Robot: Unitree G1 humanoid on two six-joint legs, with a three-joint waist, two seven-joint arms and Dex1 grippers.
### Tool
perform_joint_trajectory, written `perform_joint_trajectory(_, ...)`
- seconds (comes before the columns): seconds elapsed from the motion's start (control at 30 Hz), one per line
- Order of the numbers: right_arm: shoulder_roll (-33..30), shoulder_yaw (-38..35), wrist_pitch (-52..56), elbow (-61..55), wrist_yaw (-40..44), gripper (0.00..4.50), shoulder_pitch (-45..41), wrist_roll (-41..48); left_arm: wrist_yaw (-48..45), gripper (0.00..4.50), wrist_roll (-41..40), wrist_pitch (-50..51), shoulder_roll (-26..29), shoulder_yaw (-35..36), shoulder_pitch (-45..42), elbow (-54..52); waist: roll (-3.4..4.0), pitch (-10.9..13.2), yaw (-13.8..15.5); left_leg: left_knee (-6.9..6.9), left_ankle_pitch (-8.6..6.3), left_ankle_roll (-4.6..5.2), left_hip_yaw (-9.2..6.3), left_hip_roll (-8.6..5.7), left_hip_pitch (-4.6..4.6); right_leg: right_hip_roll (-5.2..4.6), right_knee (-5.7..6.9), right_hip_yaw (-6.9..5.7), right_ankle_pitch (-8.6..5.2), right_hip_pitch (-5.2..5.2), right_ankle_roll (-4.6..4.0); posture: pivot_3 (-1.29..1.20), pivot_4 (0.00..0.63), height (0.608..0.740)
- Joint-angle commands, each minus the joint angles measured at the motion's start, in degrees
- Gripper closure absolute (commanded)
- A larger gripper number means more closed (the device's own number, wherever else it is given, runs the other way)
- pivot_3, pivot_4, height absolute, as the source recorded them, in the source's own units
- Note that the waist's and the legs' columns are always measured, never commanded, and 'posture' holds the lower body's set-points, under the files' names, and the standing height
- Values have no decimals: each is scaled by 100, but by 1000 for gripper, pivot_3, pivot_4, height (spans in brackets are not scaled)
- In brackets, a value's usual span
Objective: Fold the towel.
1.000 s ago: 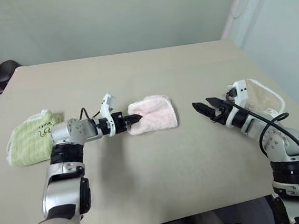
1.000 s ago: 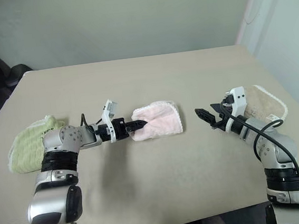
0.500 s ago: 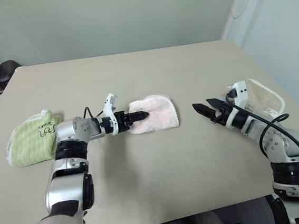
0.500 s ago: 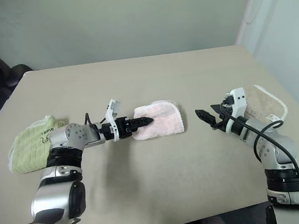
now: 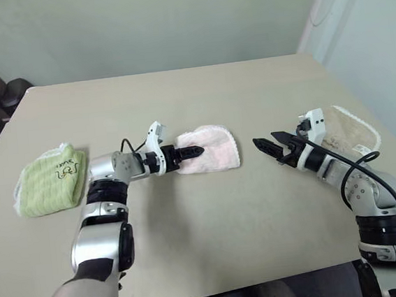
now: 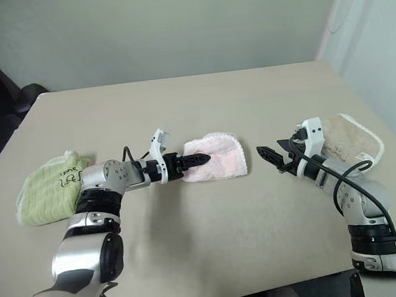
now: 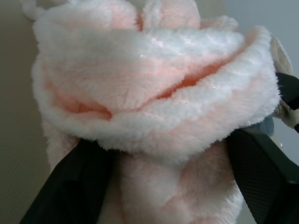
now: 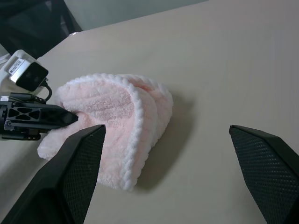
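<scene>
You have three towels on the table: one pale pink towel near the middle of the head frames, one lime-green folded towel at the left edge, and one beige white-edged towel at the right. There are two grippers, one per arm.

Your left gripper lies on the pink towel's left part, pointing toward frame right. In the left wrist view its two black fingers stand spread, one at each lower corner, with the towel's bunched pink folds and white edging bulging between and over them. You cannot tell from the pictures whether the fingers press the cloth.

Your right gripper hovers right of centre, well apart from the pink towel, pointing toward it. In the right wrist view its fingers are wide apart with nothing between them. That view gives you what the left wrist view hides: the towel's whole outline, folded over with a rounded white-stitched edge, lying flat on the table, and the left gripper's tip resting on it.
</scene>
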Motion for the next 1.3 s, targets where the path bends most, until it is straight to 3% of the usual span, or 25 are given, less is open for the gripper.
perform_joint_trajectory(0.03,-23,-97,-88,-246,-43,0,24,17,29,1891,34,-137,-94,93,-75,144,0,0,6,0,0,0,-1,0,0,0,0,0,0,0,0,0,150,740)
perform_joint_trajectory(0.23,-18,-118,-90,-276,-71,0,46,21,-106,4082,-13,-108,-99,123,-50,43,0,0,9,-3,-2,0,-1,0,-3,0,-2,0,-6,-3,9,0,150,740)
perform_joint_trajectory(0.3,-15,-117,-94,-269,-80,0,40,19,-112,4491,-20,-105,-100,134,-43,26,0,0,10,-4,-3,0,-1,0,-3,1,-2,0,-6,-3,10,0,150,740)
perform_joint_trajectory(0.47,-15,-121,-97,-285,-98,0,54,26,71,4491,-169,-154,-99,467,-57,71,-1,0,7,-3,-2,1,-1,0,-3,1,-2,0,-5,-3,9,0,150,740)
perform_joint_trajectory(0.77,-28,-145,-92,-372,-108,0,111,42,1094,4491,-996,-16,122,2057,-372,-61,-4,3,-58,-5,-1,0,-1,2,-3,4,-1,-1,-3,-6,7,0,150,740)
perform_joint_trajectory(1.0,-67,-108,-57,-355,-49,0,91,42,2021,4491,-1455,-183,726,3005,-438,-672,-5,3,-107,-8,-3,-5,0,2,1,8,-1,-1,-2,-10,3,0,150,740)
perform_joint_trajectory(1.3,-67,28,-84,-144,107,0,-41,-8,3247,4491,-1596,-475,2071,3942,-330,-1149,-9,5,-128,-9,-2,-15,-1,3,0,15,0,0,9,-22,-16,0,150,740)
